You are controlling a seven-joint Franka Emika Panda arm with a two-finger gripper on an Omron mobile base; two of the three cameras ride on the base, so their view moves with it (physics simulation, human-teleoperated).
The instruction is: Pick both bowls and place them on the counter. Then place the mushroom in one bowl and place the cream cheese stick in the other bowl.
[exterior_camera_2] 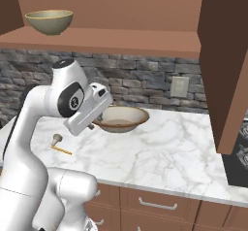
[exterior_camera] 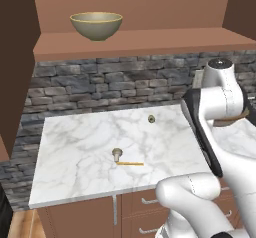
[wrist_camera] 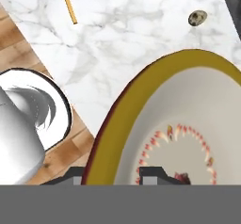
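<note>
My gripper (wrist_camera: 115, 175) is shut on the yellowish rim of the shallow beige bowl (wrist_camera: 188, 129), one finger outside the wall and one inside. In the right base view the gripper (exterior_camera_2: 93, 124) holds this bowl (exterior_camera_2: 121, 118) by its left edge, low over the marble counter (exterior_camera_2: 164, 152); I cannot tell whether it touches the slab. The deep olive-tan bowl (exterior_camera: 96, 25) stands on the wooden shelf above. The small mushroom (exterior_camera: 117, 154) lies on its side on the counter, with the cream cheese stick (exterior_camera: 130, 163) lying just in front of it.
A small dark egg-shaped object (exterior_camera: 151, 118) lies near the back of the counter. A stone backsplash (exterior_camera: 100, 87) runs behind it, with a wall outlet (exterior_camera_2: 179, 87). A brown cabinet (exterior_camera_2: 225, 60) hangs at the right. Wooden drawers (exterior_camera_2: 155, 203) sit below the slab.
</note>
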